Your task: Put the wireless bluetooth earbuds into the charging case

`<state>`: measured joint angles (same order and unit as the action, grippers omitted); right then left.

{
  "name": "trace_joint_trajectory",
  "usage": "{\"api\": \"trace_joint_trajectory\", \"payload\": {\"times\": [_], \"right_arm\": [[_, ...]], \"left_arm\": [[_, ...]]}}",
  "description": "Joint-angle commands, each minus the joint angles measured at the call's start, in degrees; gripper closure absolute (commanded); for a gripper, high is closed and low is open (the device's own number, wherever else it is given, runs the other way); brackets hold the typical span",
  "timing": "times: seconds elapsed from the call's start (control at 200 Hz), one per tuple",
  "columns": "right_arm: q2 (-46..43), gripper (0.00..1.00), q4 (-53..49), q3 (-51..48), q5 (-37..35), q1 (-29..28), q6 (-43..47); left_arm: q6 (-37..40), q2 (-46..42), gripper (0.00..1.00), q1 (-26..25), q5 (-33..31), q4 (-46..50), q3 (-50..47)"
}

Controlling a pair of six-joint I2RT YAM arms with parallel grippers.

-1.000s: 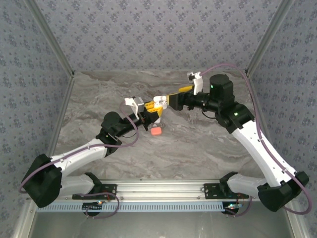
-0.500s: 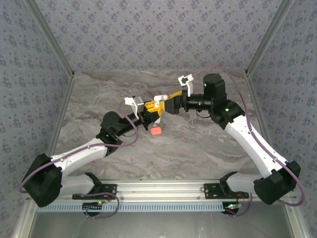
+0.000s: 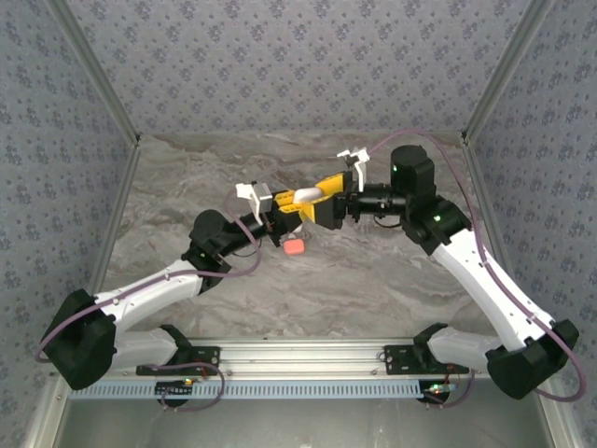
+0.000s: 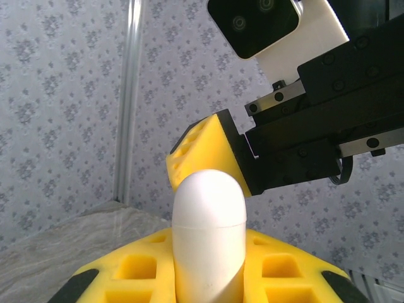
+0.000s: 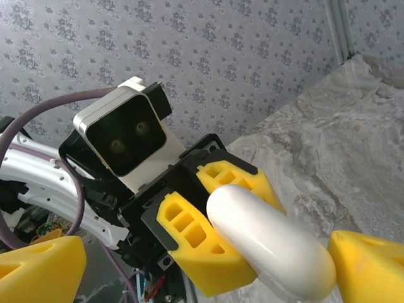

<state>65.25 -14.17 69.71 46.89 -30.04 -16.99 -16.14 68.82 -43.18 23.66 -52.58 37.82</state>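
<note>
at the near edge, the two arm bases sit on an aluminium rail (image 3: 298, 353), and both arms reach inward over the marbled table (image 3: 373, 280). a small orange-red piece (image 3: 295, 246) lies on the table just below where the grippers meet; what it is cannot be told from here.

above it, the left gripper (image 3: 291, 211) is clamped tight on the lower part of a white rounded charging case (image 3: 306, 195). it holds the case clear of the table, domed end pointing toward the right arm. in the right wrist view, its yellow fingers (image 5: 189, 237) press on both sides of the case, with the left wrist camera (image 5: 123, 136) behind them.

the right gripper (image 3: 320, 200) faces the case from the other side with its jaws spread wide and nothing gripped. its own yellow fingertips (image 5: 41, 271) stand far apart on either side of the domed end. in the left wrist view, one of them sits close behind the top of the case; whether it touches cannot be told. the right wrist camera (image 4: 252, 22) is above it.

the patterned wall (image 3: 298, 65) closes off the back.
</note>
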Motion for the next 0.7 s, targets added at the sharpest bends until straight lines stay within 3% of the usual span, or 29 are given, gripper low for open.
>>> {"api": "trace_joint_trajectory", "payload": {"times": [0.0,0.135,0.33,0.4,0.53,0.7], "right_arm": [[-2.24,0.0,0.18,-0.89,-0.31,-0.78,2.08],[-2.15,0.0,-6.9,0.55,-8.39,-0.66,5.59],[-4.69,0.0,-15.58,0.65,-37.82,0.47,6.37],[-6.0,0.0,-16.14,-0.89,-44.76,2.27,4.4],[-6.66,0.0,-14.93,-6.38,-43.79,7.43,0.4],[-4.68,0.0,-14.22,-7.77,-41.27,9.71,-0.94]], "left_arm": [[0.41,0.97,1.0,0.47,-1.48,0.15,1.54],[0.25,0.73,1.0,0.49,-1.68,1.25,1.53],[-2.22,-1.12,1.0,0.46,-5.44,13.52,0.18],[-4.88,-1.33,1.0,0.46,-7.27,17.8,-1.71],[-12.52,-0.42,1.0,0.46,-9.68,22.14,-6.62],[-21.08,3.88,1.0,0.42,-9.84,25.65,-10.92]]}}
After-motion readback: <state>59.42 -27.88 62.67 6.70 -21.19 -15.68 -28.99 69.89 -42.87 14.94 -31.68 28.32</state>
